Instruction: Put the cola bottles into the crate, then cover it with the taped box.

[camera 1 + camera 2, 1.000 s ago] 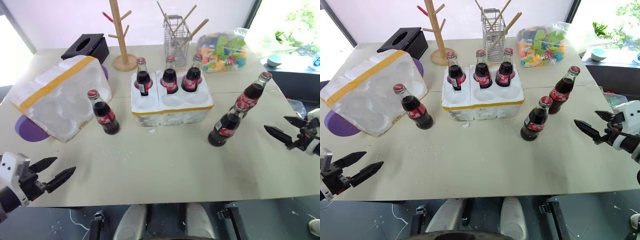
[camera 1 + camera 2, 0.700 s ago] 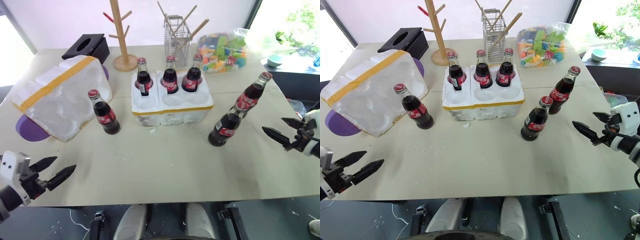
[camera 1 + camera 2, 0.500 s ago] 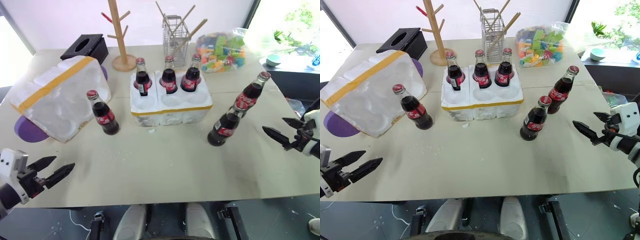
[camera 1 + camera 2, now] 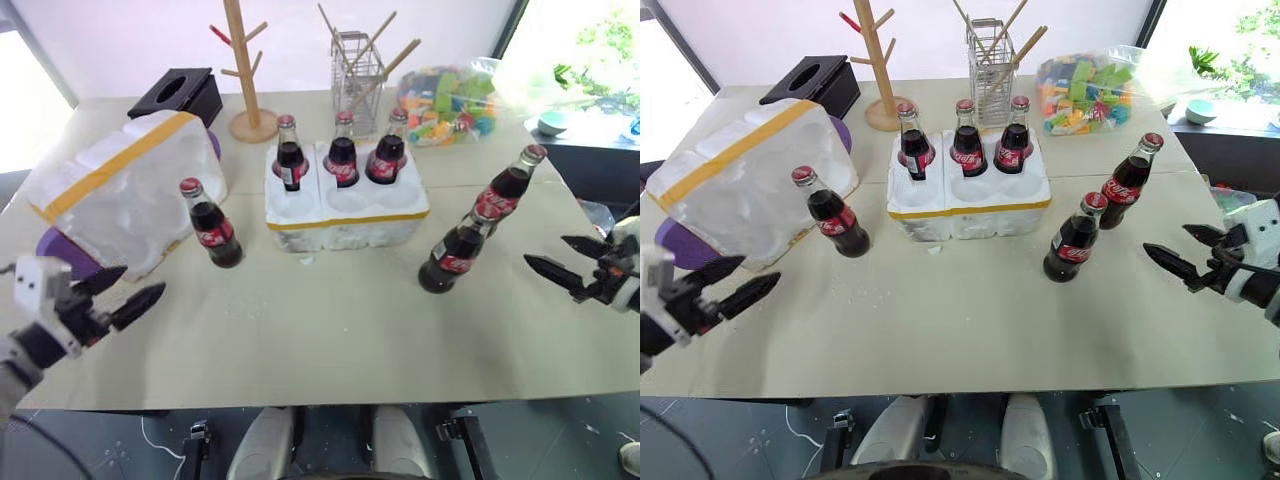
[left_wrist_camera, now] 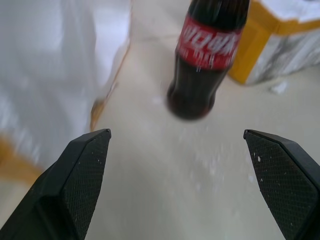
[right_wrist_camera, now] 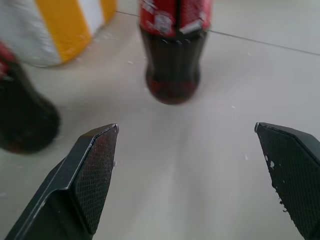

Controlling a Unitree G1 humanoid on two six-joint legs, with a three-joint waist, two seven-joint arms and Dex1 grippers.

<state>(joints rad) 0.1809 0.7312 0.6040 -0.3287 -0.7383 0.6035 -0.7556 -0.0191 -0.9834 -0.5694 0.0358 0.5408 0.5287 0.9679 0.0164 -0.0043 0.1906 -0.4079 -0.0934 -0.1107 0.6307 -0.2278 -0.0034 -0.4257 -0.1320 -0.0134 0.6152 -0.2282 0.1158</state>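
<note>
Nearest, at the left edge of the bench (image 4: 970, 330): left end effector (image 4: 732, 282) now raised and carried inward from where it hung low off the bench a second ago, fingers spread wide, nothing between them. Aimed, in the left wrist view, at the lone cola bottle (image 5: 207, 55) standing between the taped box and the crate. Judged as the opening of a reach for that bottle, with a clear gap left to close.

At the right edge: right end effector (image 4: 1188, 258) much where it was, likewise spread and empty, pointed at the two loose cola bottles on its side, the nearer one (image 4: 1074, 237) and the farther one (image 4: 1127, 180), both upright and apart from it.

Mid-bench: crate (image 4: 970, 205) with its three rear wells filled by bottles (image 4: 963, 139) and three front wells open. Unmoved since a second ago, as are all the bottles. Half the loading done, then; three bottles left to seat.

Farther left: taped box (image 4: 745, 178) tilted, leaning over a purple disc (image 4: 678, 242), not yet needed. Close beside the lone bottle, so some risk of a finger brushing it on the way in.

Behind, untouched: black tissue box (image 4: 812, 82), wooden peg stand (image 4: 880, 75), wire holder of sticks (image 4: 993, 65), bag of coloured blocks (image 4: 1090, 85).
</note>
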